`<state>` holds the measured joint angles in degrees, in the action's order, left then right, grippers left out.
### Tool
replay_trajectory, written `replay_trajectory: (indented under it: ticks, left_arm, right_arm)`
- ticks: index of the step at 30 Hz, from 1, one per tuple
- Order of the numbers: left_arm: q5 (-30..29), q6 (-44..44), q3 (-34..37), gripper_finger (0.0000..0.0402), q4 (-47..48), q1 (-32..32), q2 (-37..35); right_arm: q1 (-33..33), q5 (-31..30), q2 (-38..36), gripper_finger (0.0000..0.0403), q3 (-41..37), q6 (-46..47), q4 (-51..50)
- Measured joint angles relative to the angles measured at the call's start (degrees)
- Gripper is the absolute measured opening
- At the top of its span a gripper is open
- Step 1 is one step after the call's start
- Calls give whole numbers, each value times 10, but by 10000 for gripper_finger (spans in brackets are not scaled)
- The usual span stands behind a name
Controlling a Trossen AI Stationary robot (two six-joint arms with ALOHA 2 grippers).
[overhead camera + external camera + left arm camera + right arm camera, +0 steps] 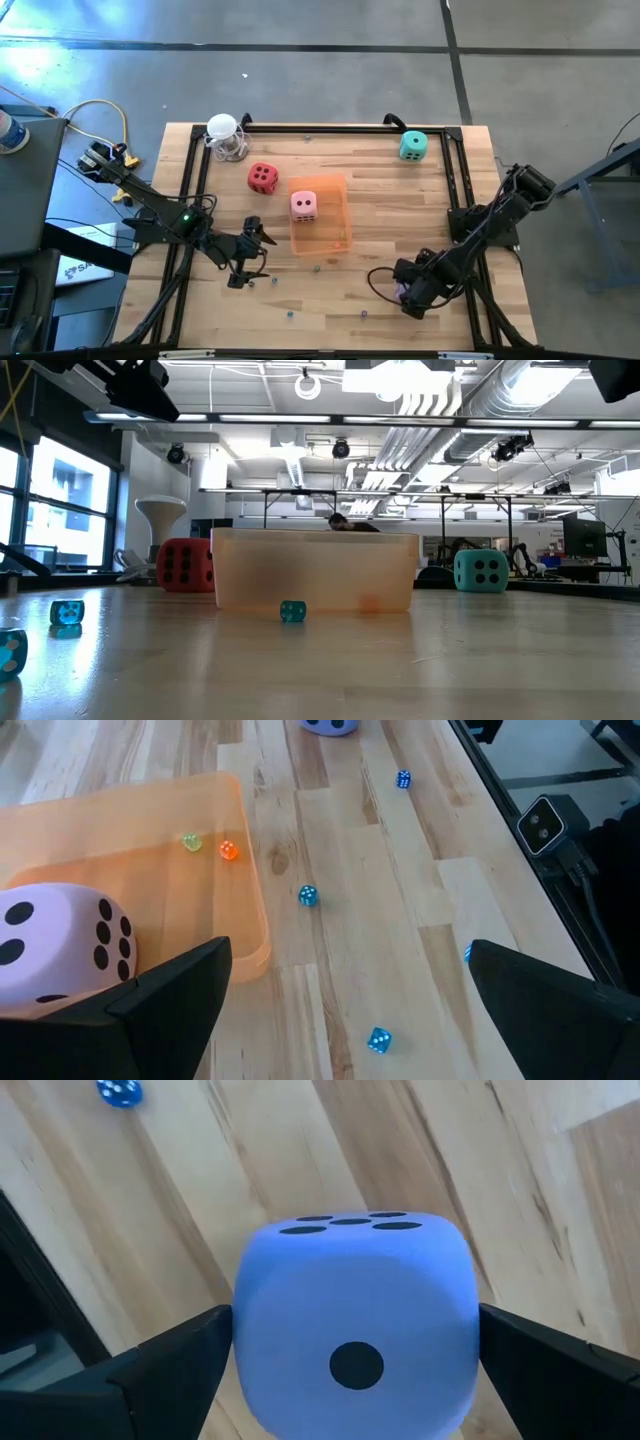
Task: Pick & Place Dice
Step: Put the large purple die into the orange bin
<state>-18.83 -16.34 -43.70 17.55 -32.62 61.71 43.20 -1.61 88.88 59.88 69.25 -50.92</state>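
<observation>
While the right gripper [410,298] sits low near the table's front right corner, its 2 fingers stand spread wide on either side of the purple die [355,1325], which fills the gap between them in the right wrist view. Whether the pads actually touch the die's sides cannot be told. That die rests on the wood with 1 pip on the face toward the wrist camera and a row of pips on the face above it; being a cube, it has no long axis, and its edges run roughly square to the fingers.

Over at the front left, the left gripper [243,262] hovers with its fingers wide apart and nothing between them, just beside the orange tray [338,238]. Inside the tray, toward its back end, lies the pink die [304,205], 2 pips up in the high view. The tray's long axis runs front to back on the table.

Just left of the tray's back corner sits the red die [263,177], 4 pips up, turned slightly off square to the table edge. Well apart from these, the teal die [413,146] stands near the back right corner, 4 pips facing the low camera.

Several tiny blue dice [308,896] lie scattered on the wood near the front, and 2 more small ones rest in the tray.
</observation>
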Motion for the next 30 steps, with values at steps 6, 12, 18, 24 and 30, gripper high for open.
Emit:
replay_trajectory:
  ticks: [6,12,18,24,30]
  left_arm:
    - [0,0,0,399,0,0,0]
    - [0,-1,0,399,0,0,0]
    - [-1,-2,0,399,0,0,0]
    - [-1,-2,0,399,0,0,0]
    - [-1,-2,0,399,0,0,0]
  right_arm:
    - [0,0,0,398,0,-1,46]
    - [0,2,9,398,0,1,32]
    - [-1,14,40,398,3,1,26]
    - [-12,26,49,397,3,0,27]
    - [-20,32,50,369,2,-5,25]
